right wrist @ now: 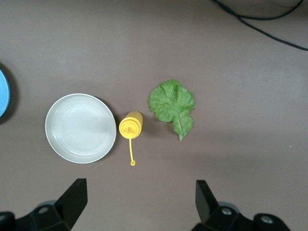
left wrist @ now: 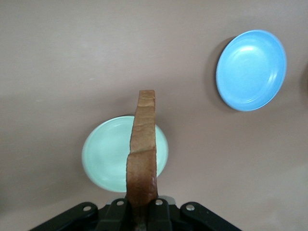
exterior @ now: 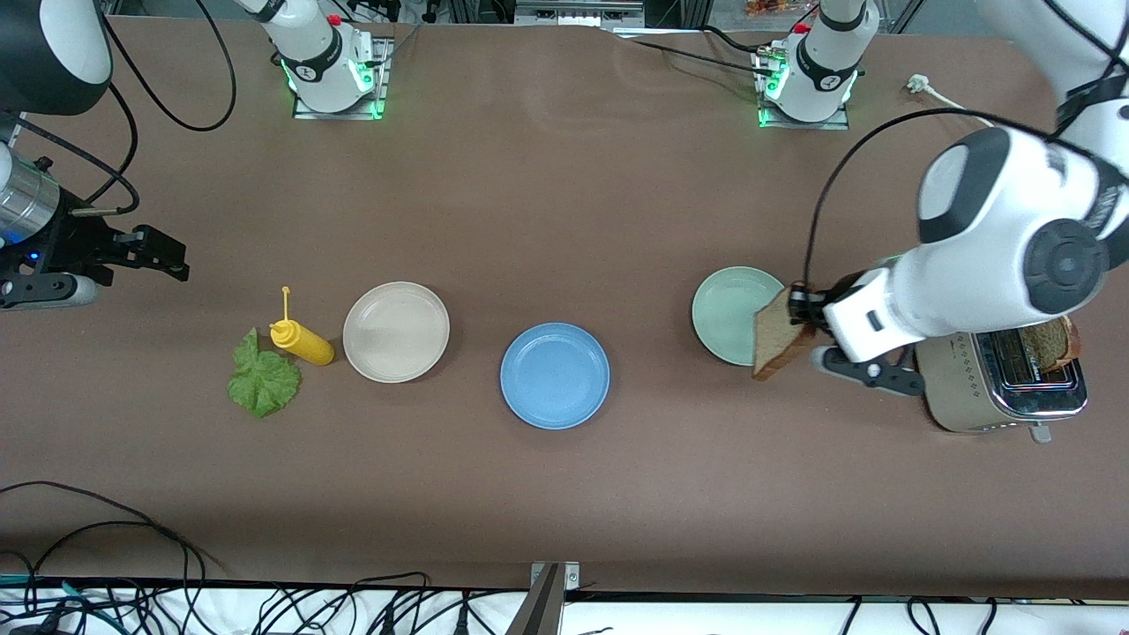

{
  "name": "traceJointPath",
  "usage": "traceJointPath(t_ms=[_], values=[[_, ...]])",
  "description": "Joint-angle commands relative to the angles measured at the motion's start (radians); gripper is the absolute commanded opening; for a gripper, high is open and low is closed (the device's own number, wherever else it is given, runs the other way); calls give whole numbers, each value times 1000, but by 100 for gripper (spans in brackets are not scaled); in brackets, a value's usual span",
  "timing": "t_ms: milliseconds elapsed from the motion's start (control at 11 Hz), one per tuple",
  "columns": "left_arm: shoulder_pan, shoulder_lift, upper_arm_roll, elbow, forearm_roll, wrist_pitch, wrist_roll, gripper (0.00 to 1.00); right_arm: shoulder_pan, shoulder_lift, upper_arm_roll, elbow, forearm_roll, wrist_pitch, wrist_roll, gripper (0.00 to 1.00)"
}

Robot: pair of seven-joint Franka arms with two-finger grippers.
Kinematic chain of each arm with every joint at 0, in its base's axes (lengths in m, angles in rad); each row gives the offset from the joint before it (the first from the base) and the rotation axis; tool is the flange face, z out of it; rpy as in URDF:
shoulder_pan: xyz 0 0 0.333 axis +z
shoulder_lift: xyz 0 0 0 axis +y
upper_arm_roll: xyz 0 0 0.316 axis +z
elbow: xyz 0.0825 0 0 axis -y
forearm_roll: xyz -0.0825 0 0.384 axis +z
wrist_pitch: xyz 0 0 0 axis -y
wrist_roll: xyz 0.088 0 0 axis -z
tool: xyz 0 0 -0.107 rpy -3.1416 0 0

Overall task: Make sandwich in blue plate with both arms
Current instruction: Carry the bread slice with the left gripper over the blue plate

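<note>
The blue plate (exterior: 554,376) (left wrist: 251,70) lies bare at the middle of the table, and its edge (right wrist: 2,94) shows in the right wrist view. My left gripper (exterior: 804,310) (left wrist: 142,209) is shut on a brown bread slice (exterior: 778,339) (left wrist: 143,154). It holds the slice on edge in the air, over the rim of the pale green plate (exterior: 728,309) (left wrist: 103,154). A green lettuce leaf (exterior: 263,381) (right wrist: 172,103) lies flat toward the right arm's end. My right gripper (exterior: 163,256) (right wrist: 139,202) hangs open and empty high above that end of the table.
A beige plate (exterior: 396,332) (right wrist: 81,128) and a yellow squeeze bottle (exterior: 304,342) (right wrist: 131,126) standing upright are between the lettuce and the blue plate. A metal toaster (exterior: 997,384) with a bread slice (exterior: 1050,342) in its slot stands at the left arm's end. Cables run along the table's edges.
</note>
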State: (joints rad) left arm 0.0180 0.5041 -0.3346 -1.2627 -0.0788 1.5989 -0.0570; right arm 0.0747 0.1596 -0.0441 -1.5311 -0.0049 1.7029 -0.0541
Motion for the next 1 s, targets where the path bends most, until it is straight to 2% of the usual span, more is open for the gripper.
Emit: traceJointPath(t_ms=[0, 364, 636, 909], values=[[-10, 76, -82, 8, -22, 100, -125, 0, 0, -6, 1, 2, -1, 0, 10, 100], [-24, 181, -211, 8, -18, 269, -321, 0, 0, -6, 1, 2, -1, 0, 10, 100], [-69, 234, -233, 8, -21, 377, -417, 0, 0, -8, 1, 2, 2, 0, 10, 100], [-75, 327, -293, 8, -18, 536, -512, 0, 0, -8, 1, 2, 0, 0, 10, 100]])
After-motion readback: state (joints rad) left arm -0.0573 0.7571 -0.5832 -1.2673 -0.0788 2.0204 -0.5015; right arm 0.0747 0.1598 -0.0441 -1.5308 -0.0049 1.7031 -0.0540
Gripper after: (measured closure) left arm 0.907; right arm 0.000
